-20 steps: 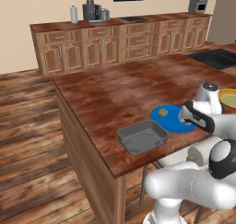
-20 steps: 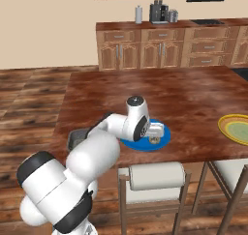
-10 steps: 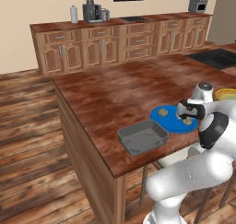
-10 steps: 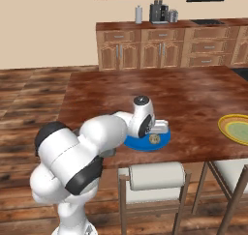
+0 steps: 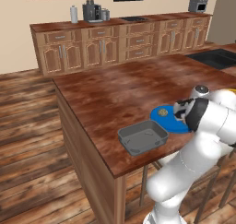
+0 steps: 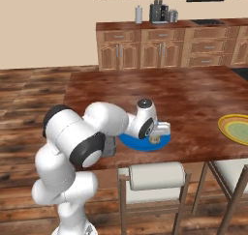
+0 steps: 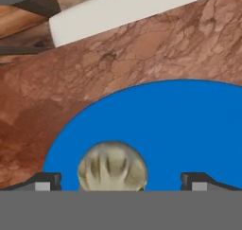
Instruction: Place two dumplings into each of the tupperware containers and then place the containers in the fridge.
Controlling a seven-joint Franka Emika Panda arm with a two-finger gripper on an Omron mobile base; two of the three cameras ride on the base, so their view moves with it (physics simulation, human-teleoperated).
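Pincer (image 7: 117, 184) low over the blue plate (image 7: 189, 129), jaws spread wide and gripping nothing; fingertips (image 7: 46, 181) stand far apart at either side of the hand view. One dumpling (image 7: 112, 166) lies on the plate between them, nearer the left tip, pale tan with ribbed folds. From the left base, the grey tub (image 5: 143, 137) sits empty at the near table (image 5: 115, 89) edge, just beside the plate (image 5: 162, 118), where a second dumpling (image 5: 162, 111) rests toward the plate's far-left side. From the right base, the hand (image 6: 157, 131) hangs above the plate (image 6: 135, 143), a dumpling (image 6: 155, 140) showing under it. Stool (image 6: 152, 176) tucked below the table front. Yellow-green plate (image 6: 236, 127) well apart, at the table's right end. Beyond, wooden cabinets (image 5: 115, 45) line the back wall, with appliances (image 5: 94, 11) on top.
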